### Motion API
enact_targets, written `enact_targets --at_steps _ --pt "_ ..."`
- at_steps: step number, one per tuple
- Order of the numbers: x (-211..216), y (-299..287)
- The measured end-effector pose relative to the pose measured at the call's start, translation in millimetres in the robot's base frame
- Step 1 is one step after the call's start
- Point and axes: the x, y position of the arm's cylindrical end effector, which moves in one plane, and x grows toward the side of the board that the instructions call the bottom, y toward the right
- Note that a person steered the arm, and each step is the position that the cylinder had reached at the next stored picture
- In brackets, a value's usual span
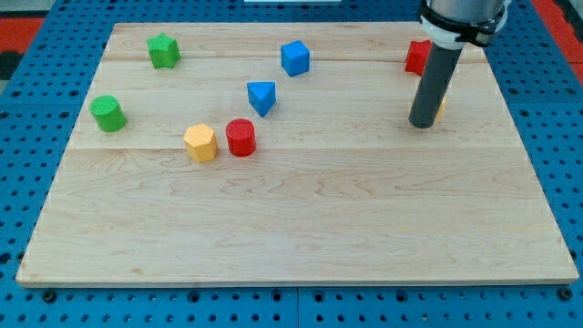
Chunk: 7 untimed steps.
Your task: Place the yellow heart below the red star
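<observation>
The red star (417, 56) sits near the board's top right corner, partly hidden by my rod. Only a yellow sliver of the yellow heart (440, 108) shows, at the right edge of the rod and just below the red star; the rest is hidden. My tip (422, 124) rests on the board right against that yellow sliver, on its left and lower side.
A green star (163, 50) lies at the top left and a green cylinder (107, 113) at the left. A yellow hexagon (200, 142) and a red cylinder (240, 138) sit together left of centre. A blue triangular block (261, 97) and a blue cube (295, 57) lie above them. The wooden board (301, 228) rests on a blue pegboard.
</observation>
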Motion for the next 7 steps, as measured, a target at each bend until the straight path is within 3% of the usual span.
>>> enact_targets --at_steps 5,7 --pt "-6.4 -1.3" --pt "-21.5 -50.6"
